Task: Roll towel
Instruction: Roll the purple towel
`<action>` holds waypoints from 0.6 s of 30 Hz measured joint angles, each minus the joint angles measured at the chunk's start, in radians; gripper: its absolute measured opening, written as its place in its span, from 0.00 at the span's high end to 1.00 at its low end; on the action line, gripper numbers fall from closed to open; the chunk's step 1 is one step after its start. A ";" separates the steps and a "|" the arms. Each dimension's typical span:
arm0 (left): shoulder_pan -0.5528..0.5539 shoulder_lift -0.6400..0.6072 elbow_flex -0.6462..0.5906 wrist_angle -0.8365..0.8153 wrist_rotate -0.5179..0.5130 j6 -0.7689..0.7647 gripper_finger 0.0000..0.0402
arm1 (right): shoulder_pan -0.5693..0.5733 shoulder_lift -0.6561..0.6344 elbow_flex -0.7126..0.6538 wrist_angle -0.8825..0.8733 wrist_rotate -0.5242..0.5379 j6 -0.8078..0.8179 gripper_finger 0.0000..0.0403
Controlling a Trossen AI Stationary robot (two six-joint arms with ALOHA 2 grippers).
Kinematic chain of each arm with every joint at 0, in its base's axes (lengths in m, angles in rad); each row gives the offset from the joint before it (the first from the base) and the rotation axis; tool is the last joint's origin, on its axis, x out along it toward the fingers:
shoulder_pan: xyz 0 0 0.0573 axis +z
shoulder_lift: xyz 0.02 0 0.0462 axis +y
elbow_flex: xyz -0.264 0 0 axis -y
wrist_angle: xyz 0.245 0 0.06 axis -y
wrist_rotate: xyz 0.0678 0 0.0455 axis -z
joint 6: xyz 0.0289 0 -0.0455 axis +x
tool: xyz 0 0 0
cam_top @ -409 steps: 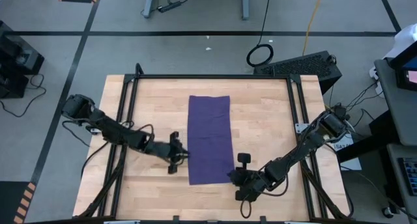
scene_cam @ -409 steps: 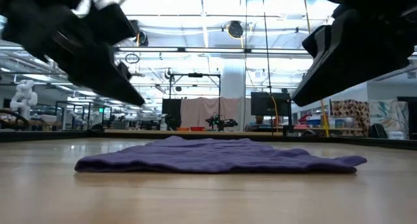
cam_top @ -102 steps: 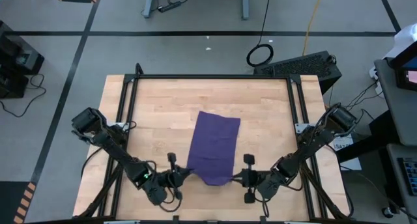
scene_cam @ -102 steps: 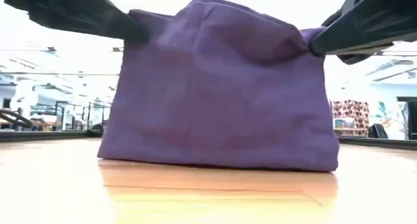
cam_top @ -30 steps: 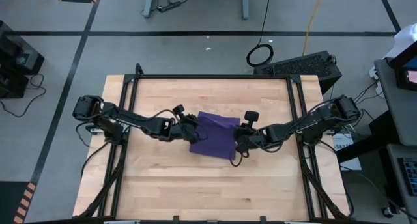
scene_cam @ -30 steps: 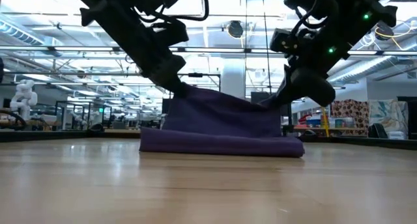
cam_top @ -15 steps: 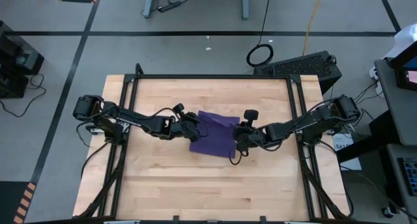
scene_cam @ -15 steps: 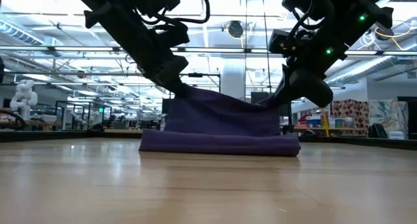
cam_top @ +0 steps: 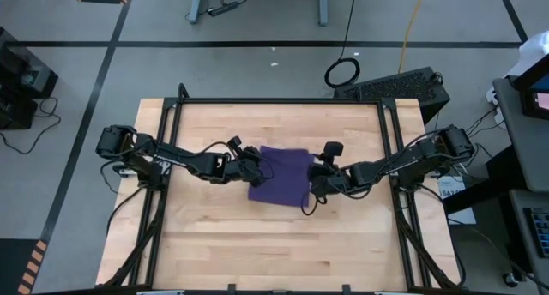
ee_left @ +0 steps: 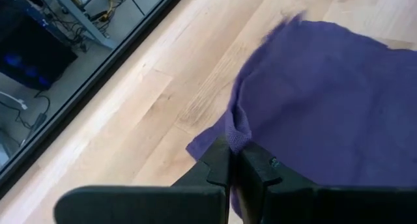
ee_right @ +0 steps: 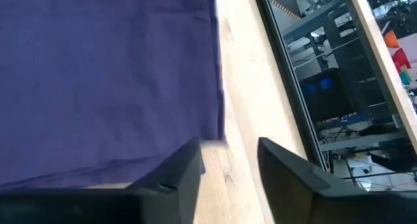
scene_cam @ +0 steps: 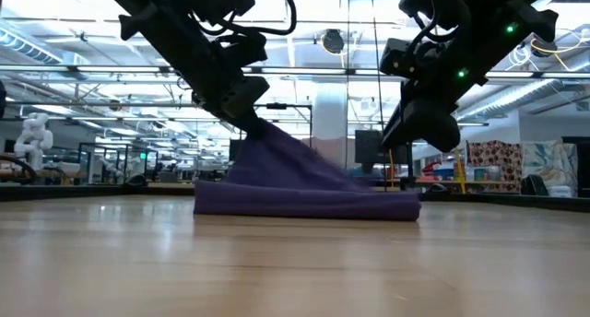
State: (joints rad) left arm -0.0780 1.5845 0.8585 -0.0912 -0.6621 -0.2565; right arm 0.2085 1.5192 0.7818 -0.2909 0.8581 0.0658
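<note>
One soft purple towel [cam_top: 282, 177] is lying folded on the wooden counter [cam_top: 274, 243], left gripper [cam_top: 254, 169] fingers pinching its edge, right gripper [cam_top: 317, 183] fingers released.

From overhead, the left gripper [cam_top: 254, 168] covers the edge of the purple towel [cam_top: 283, 175] it meets, so the pinch between its jaws is too small to make out there. In the left wrist view the towel [ee_left: 326, 113] runs off the picture's edge beyond the jaws. In the right wrist view the towel [ee_right: 104, 81] is likewise cut off, and its fold layers cannot be told apart.
</note>
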 joint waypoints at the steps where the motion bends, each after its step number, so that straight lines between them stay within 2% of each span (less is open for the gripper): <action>1: 0.000 0.000 0.000 0.000 0.000 0.000 0.96 | 0.000 0.000 0.000 0.000 0.000 0.000 0.60; 6: 0.001 0.000 0.000 0.000 0.000 0.008 0.96 | 0.000 -0.002 0.000 -0.024 0.015 0.025 0.51; 12: 0.018 0.000 0.000 0.004 -0.009 0.009 0.96 | 0.002 -0.064 0.000 -0.259 0.140 0.202 0.49; 15: 0.022 0.000 0.000 0.006 0.018 0.009 0.96 | -0.013 -0.106 -0.005 -0.294 0.136 0.237 0.50; 17: 0.022 0.000 0.000 0.010 0.044 0.008 0.96 | -0.043 -0.130 -0.029 -0.229 0.111 0.181 0.51; 18: 0.022 0.000 0.000 0.010 0.058 0.008 0.96 | -0.071 -0.145 -0.047 -0.171 0.059 0.123 0.51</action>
State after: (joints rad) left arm -0.0563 1.5845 0.8585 -0.0810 -0.6037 -0.2485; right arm 0.1375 1.3744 0.7353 -0.4615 0.9175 0.1891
